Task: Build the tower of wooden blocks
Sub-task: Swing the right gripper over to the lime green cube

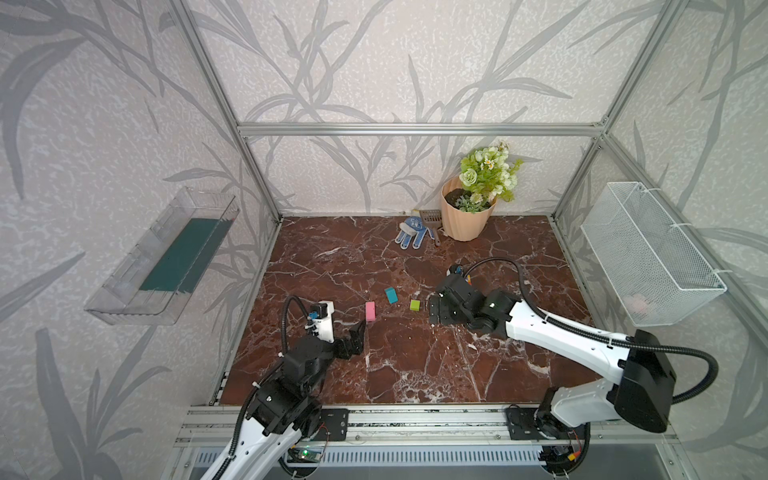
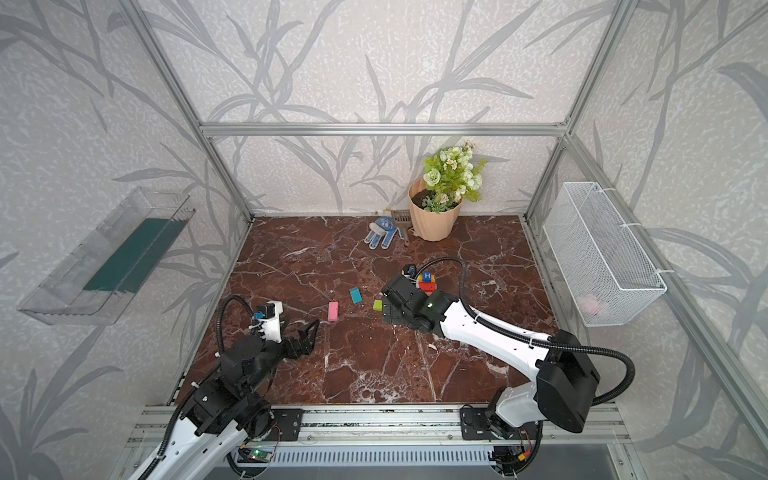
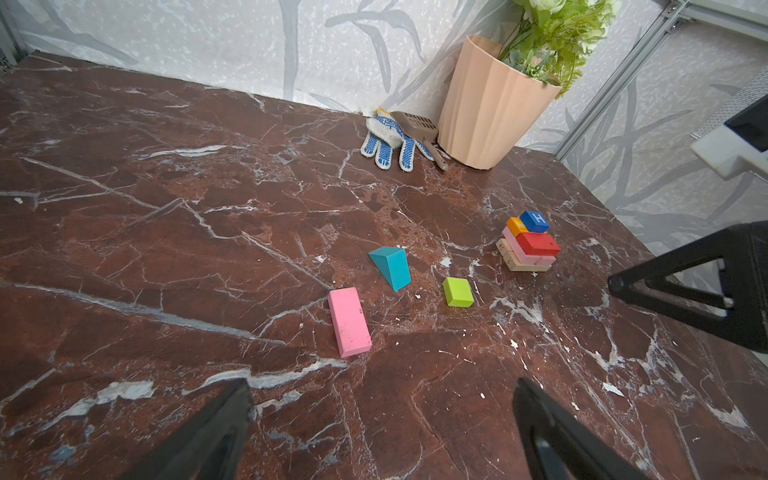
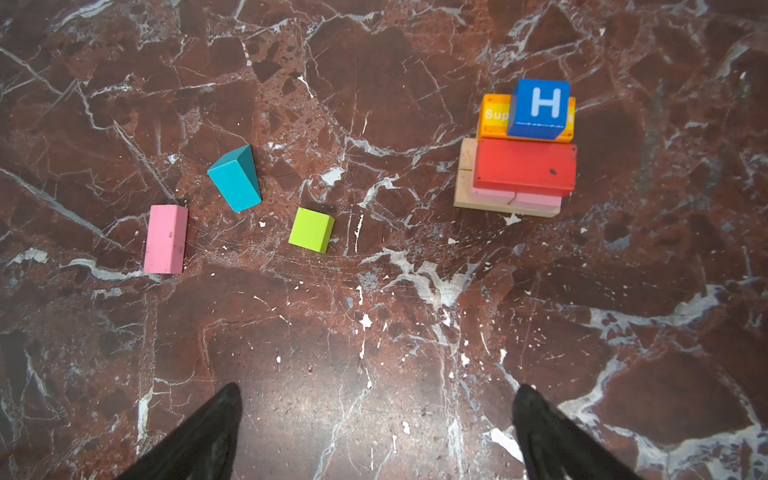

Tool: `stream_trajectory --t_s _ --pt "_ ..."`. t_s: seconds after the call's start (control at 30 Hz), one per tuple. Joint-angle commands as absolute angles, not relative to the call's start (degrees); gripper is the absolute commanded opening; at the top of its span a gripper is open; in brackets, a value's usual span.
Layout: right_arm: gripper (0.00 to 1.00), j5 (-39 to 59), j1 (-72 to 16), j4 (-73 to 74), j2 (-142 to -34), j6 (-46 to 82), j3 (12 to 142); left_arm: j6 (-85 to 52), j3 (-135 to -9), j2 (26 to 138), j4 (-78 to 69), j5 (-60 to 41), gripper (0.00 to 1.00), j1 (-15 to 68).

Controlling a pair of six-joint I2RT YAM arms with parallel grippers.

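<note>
Well, the tower stands part-built; pink block, teal wedge, green cube lie loose leftward. Left gripper and right gripper gape empty.

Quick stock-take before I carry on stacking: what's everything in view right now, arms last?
tower: one; tan base, pink, red and orange, blue H cube on top; right of table centre.
pink block: one, pink, loose mid-table.
teal wedge: one, teal, loose mid-table.
lime green cube: one, loose, closest to tower.
flowerpot: one, peach, green-white flowers, back edge.
glove: one, white with blue dots, beside flowerpot.
scoop: one, brown, between glove and flowerpot.
tray: one, clear, left wall.
wire basket: one, white, right wall.
left gripper: one, black, open, empty.
right gripper: one, black, open, empty, near tower.
</note>
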State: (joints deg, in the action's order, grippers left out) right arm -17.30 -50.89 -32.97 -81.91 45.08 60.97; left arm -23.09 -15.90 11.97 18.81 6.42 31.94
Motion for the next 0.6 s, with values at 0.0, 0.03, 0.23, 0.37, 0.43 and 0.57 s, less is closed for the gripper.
stream_trajectory --t_s 0.0,0.03,0.23,0.37,0.43,0.57 --pt "0.99 -19.2 -51.9 -34.6 -84.2 49.0 62.8 -23.3 -16.4 11.6 19.1 7.3 0.99 32.2" --pt "0.99 -19.3 -52.4 -34.0 -85.1 49.1 63.1 -23.3 -16.4 11.6 19.0 7.2 0.99 32.2" --pt "0.95 -17.8 -53.4 -36.2 -94.6 48.6 71.0 -23.4 -16.4 11.5 19.2 7.5 0.99 32.2" --pt "0.9 -18.1 -53.4 -37.9 -102.4 48.3 76.9 -23.3 -16.4 11.4 19.1 7.3 0.99 32.2" --pt "0.85 -17.7 -53.4 -39.3 -106.0 48.3 80.6 -23.3 -16.4 11.2 19.3 7.4 0.99 32.2" --pt "0.78 -16.8 -53.4 -43.2 -113.8 47.7 88.2 -23.4 -16.4 11.2 19.2 7.5 0.99 32.2"
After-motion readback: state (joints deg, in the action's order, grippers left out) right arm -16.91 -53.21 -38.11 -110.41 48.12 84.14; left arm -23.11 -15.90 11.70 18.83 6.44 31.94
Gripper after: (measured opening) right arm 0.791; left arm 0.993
